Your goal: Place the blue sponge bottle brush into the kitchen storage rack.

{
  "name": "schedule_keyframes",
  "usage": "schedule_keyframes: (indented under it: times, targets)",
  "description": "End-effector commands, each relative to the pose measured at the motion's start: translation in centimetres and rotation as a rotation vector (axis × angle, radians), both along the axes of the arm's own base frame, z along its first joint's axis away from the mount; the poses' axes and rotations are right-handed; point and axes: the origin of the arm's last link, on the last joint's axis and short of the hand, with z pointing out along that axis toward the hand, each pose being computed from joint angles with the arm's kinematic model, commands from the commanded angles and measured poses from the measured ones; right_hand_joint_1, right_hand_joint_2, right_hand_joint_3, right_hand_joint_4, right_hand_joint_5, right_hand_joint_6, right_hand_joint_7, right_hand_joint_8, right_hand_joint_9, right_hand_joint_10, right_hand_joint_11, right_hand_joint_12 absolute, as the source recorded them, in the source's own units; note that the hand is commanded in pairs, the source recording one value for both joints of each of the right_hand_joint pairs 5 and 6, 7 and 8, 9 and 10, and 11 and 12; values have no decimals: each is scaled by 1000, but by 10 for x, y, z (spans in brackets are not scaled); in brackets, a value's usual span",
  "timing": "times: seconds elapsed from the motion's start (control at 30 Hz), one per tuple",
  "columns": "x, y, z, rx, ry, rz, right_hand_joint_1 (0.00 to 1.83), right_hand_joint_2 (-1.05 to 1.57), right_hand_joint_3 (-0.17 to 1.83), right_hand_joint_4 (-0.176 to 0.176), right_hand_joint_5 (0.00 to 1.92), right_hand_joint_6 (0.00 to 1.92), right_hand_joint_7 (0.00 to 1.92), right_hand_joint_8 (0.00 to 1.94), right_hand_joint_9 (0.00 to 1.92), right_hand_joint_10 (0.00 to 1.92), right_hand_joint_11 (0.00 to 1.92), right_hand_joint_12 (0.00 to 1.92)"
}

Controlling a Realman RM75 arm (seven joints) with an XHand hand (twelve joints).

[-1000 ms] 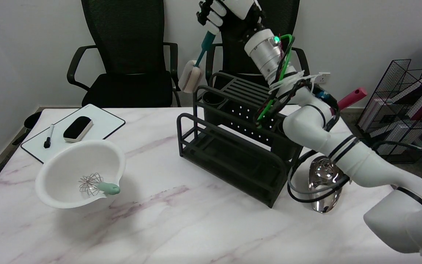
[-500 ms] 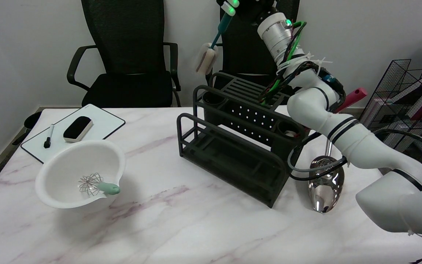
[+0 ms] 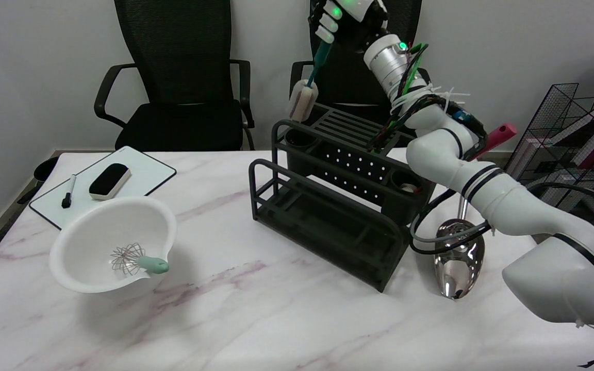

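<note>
A white mixing bowl [image 3: 113, 242] sits near the table's [image 3: 256, 314] left edge, a small whisk [image 3: 137, 260] with a pale green handle lying inside it. Toward the far left corner lies a small whiteboard [image 3: 116, 183], carrying a black eraser [image 3: 109, 181] and a black marker [image 3: 68, 191]. A shiny metal ladle [image 3: 458, 263] rests near the right edge. Two black office chairs [image 3: 178, 77] stand behind the table.

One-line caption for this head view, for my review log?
Right hand holds the bottle brush by its handle, sponge end down, above the black storage rack's far left corner.
</note>
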Motion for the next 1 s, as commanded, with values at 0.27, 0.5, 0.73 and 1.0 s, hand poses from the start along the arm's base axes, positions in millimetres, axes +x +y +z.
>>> schedule_keyframes:
  times: [0.27, 0.5, 0.73, 1.0]
  targets:
    - [-21, -2, -26, 29, 255, 1, 967, 1571, 377, 0, 1920, 1920, 1920, 1920, 1920, 1920, 1920, 1920]
    - [-29, -1, -37, 52, 262, -8, 968, 1571, 378, 0, 1920, 1920, 1920, 1920, 1920, 1920, 1920, 1920]
    - [-42, -1, -38, 51, 257, -39, 968, 1571, 378, 0, 1920, 1920, 1920, 1920, 1920, 1920, 1920, 1920]
    - [-42, -1, -40, 54, 277, -32, 970, 1571, 383, 0, 1920, 1920, 1920, 1920, 1920, 1920, 1920, 1920]
